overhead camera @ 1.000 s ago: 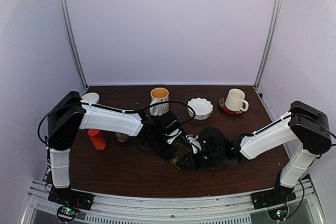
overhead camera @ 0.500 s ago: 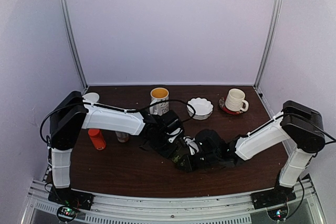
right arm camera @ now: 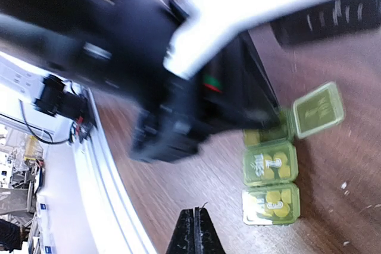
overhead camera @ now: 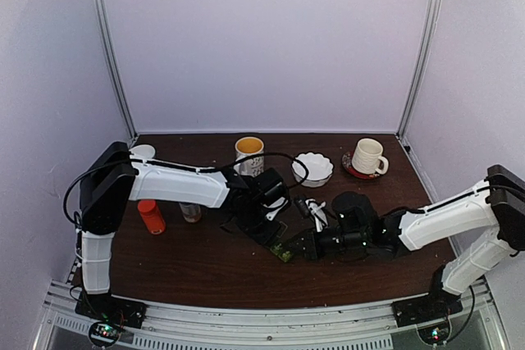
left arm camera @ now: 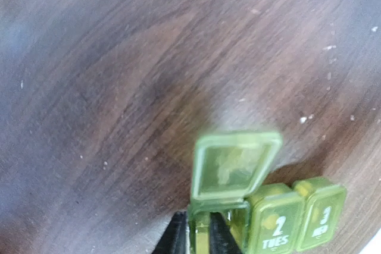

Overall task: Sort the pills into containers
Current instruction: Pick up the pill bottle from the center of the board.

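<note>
"Where's the pill box (left arm camera: 277, 215)?"
"On the surface (left arm camera: 119, 87), mug (overhead camera: 248, 156) beyond it, bare wood past its raised lid (left arm camera: 235, 165). The left end effector (left arm camera: 198, 230) sits narrow astride its rim, grip unclear; the right end effector (right arm camera: 193, 230) is pinched together, just beside."

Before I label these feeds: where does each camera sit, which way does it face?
Top external: high behind the bases, facing down at the table; left arm, right arm show.
Left wrist: faces down at the pill box; left gripper shows.
Right wrist: faces the pill box sidelong; right gripper, left arm show.
Wrist views share the open lid.
</note>
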Controlling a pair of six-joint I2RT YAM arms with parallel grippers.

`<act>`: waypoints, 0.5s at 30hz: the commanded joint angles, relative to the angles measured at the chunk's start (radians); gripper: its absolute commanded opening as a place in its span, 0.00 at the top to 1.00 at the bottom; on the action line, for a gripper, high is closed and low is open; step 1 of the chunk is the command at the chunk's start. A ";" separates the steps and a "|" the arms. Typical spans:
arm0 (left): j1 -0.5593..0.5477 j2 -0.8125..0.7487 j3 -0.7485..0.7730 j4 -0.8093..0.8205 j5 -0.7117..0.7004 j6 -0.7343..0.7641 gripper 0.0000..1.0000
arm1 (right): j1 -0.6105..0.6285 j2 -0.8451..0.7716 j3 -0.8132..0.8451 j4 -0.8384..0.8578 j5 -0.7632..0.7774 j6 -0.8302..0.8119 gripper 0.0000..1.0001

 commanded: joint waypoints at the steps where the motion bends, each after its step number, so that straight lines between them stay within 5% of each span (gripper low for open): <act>1: -0.005 0.000 0.053 -0.032 0.011 -0.005 0.79 | -0.006 -0.066 -0.012 -0.072 0.076 -0.059 0.99; 15: -0.005 -0.203 -0.001 -0.082 -0.103 -0.029 0.70 | -0.006 -0.185 -0.066 -0.150 0.265 -0.140 0.92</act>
